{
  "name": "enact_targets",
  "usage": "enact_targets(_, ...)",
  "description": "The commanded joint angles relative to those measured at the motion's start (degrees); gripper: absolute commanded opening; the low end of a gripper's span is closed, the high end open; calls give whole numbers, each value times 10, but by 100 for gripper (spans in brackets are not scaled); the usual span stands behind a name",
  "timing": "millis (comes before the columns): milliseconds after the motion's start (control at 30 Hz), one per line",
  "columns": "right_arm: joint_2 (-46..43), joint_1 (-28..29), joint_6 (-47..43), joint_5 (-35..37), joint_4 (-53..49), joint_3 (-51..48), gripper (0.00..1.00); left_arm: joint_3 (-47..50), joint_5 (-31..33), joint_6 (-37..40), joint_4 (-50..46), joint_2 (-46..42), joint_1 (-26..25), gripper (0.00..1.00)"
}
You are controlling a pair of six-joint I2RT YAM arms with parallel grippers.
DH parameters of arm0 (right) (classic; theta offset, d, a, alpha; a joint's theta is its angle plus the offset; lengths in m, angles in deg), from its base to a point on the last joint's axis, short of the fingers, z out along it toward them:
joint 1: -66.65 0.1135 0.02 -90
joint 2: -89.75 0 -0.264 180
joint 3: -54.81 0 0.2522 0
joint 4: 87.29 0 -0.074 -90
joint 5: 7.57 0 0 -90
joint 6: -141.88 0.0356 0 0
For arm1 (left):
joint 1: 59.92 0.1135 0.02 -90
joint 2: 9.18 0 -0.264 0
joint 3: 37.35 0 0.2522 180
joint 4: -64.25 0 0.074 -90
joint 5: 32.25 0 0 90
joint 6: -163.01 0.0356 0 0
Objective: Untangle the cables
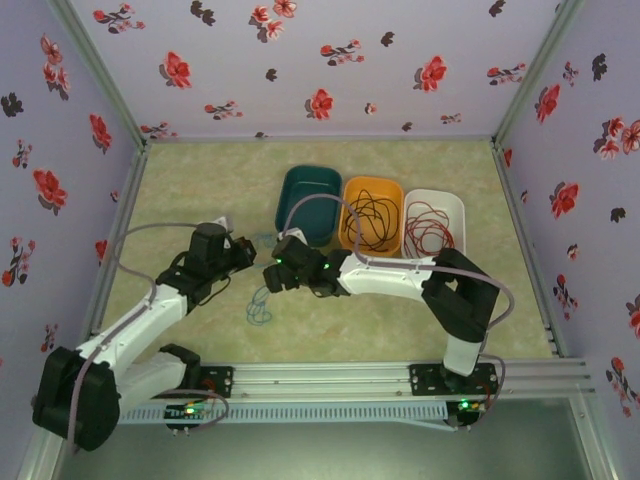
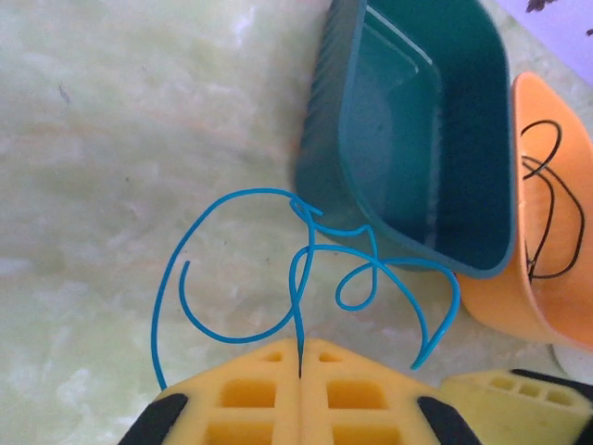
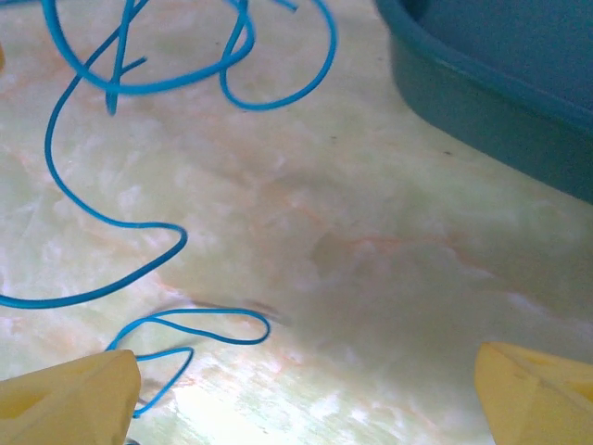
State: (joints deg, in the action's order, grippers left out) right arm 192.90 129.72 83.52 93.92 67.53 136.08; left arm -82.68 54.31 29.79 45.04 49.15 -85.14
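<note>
A thin blue cable (image 1: 258,305) lies in loose loops on the marbled table, just in front of the teal tray (image 1: 310,200). My left gripper (image 1: 250,255) is shut on it: in the left wrist view the yellow fingers (image 2: 301,357) meet with a strand of the blue cable (image 2: 243,192) pinched between them, and the loops spread out ahead. My right gripper (image 1: 272,275) hovers beside it, open (image 3: 306,399), with bare table between the fingertips; the blue cable (image 3: 208,312) loops near its left finger. A black cable (image 1: 372,220) lies in the orange tray and a red cable (image 1: 428,228) in the white tray.
Three trays stand side by side at the back: teal, orange (image 1: 392,188), white (image 1: 450,200). The teal tray's wall (image 2: 320,139) is close ahead of the left gripper, the orange tray (image 2: 556,306) to its right. Flowered walls enclose the table.
</note>
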Motion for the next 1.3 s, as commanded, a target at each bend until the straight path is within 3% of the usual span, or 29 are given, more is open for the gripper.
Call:
enact_targets(0, 11, 3, -18, -3, 7, 22, 93, -22, 19, 19, -32, -21, 4, 0)
enact_targets(467, -110, -15, 6, 54, 3, -25, 84, -15, -21, 138, -62, -49, 4, 0)
enact_targets(767, -129, -71, 2, -17, -52, 9, 81, -18, -79, 193, -66, -71, -3, 0)
enact_targets(1067, -90, -75, -7, -54, -66, 37, 77, -14, -120, 211, -49, -78, -12, 0)
enact_targets(1267, -90, -91, 9, -74, -60, 30, 66, -10, -132, 213, -49, -96, -13, 0)
